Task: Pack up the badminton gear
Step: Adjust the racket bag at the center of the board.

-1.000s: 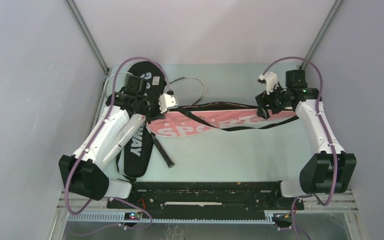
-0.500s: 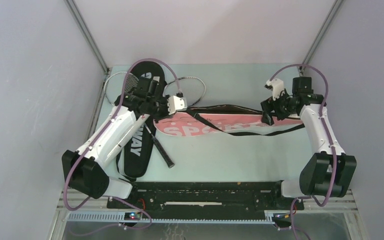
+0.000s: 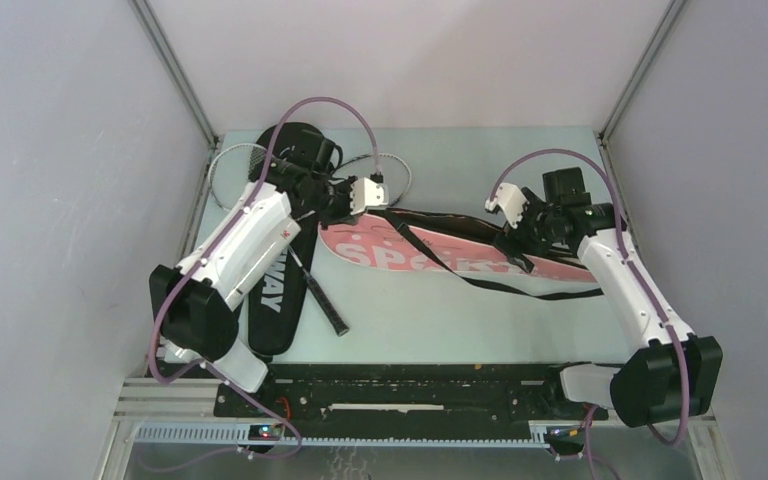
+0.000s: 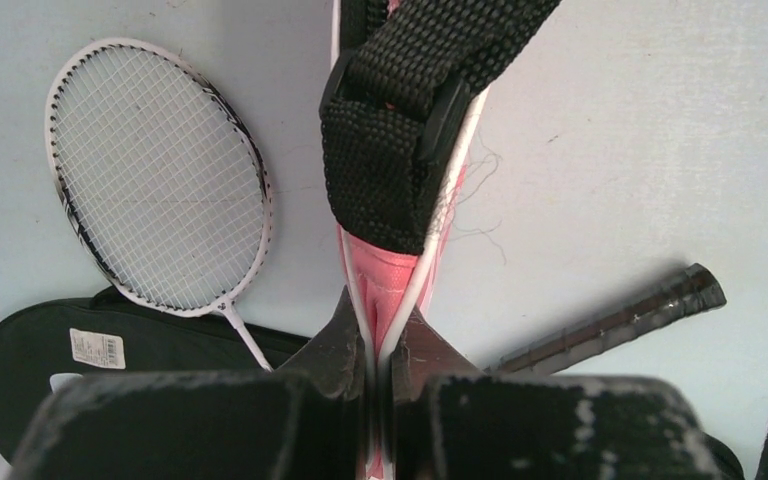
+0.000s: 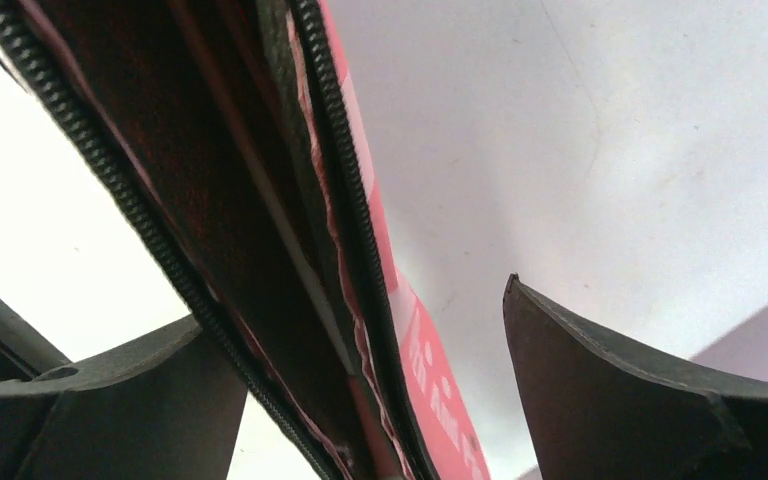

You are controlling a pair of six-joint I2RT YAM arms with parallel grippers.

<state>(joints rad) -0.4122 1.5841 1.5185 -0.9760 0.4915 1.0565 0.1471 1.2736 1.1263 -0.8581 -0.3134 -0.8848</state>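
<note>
Near the left of the table, a black racket handle (image 3: pixel 326 306) is seen lying just beside the black "CROSSWAY" racket cover (image 3: pixel 274 296). That cover is stretched from the near-left area toward the far-left corner and is partly hidden under the left arm.

Across the middle of the table the pink "SPORT" racket cover (image 3: pixel 400 252) is laid slantwise, with its wide end toward the left side and its narrow end toward the right edge. A black strap (image 4: pixel 390 150) is draped over it.

The left tool (image 4: pixel 380 352) is clamped tight on the white-piped edge of the pink cover's wide end, with fabric pinched between the fingers. The right tool (image 5: pixel 355 308) is spread wide over the cover's middle. The zippered edge of the cover is seen running between its fingers (image 5: pixel 640 400) with nothing gripped, and contact cannot be told.

Toward the far-left corner, a white-framed racket (image 4: pixel 160 180) is seen flat on the table, its shaft reaching the black cover. A second racket head (image 3: pixel 392 172) is glimpsed just beyond the left tool.
</note>
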